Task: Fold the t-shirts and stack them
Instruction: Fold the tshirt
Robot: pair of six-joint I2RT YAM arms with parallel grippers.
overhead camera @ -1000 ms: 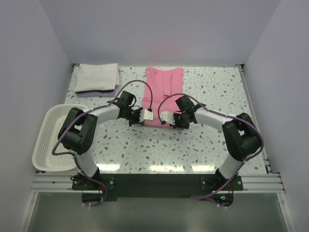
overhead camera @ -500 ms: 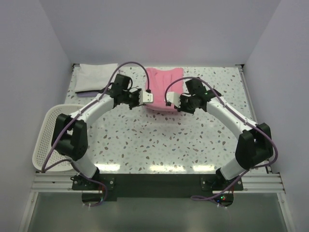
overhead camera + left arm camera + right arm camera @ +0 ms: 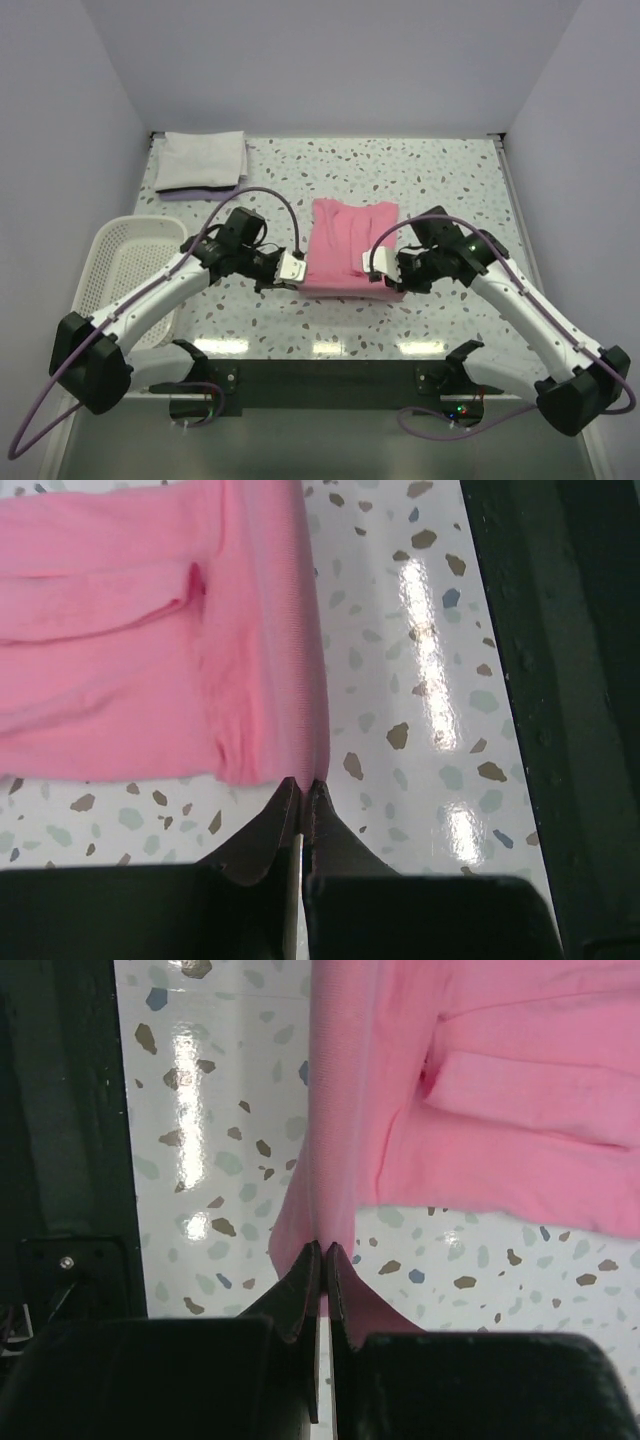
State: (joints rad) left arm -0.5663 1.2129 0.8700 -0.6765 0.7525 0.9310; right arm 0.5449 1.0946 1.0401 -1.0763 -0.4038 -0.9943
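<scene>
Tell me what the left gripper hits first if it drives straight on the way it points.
The plain pink cloth t-shirt: the left gripper is shut on its near corner, so pushing forward bunches that edge at once. Beyond it, probably the right gripper at the opposite corner; depth is unclear.

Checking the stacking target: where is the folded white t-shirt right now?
In the top view the white t-shirt lies in the far left corner of the table, beyond the mesh basket, apart from the pink t-shirt.

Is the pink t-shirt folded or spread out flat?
Folded lengthwise: the pink t-shirt is a narrow rectangle with both sleeves tucked over its body.
</scene>
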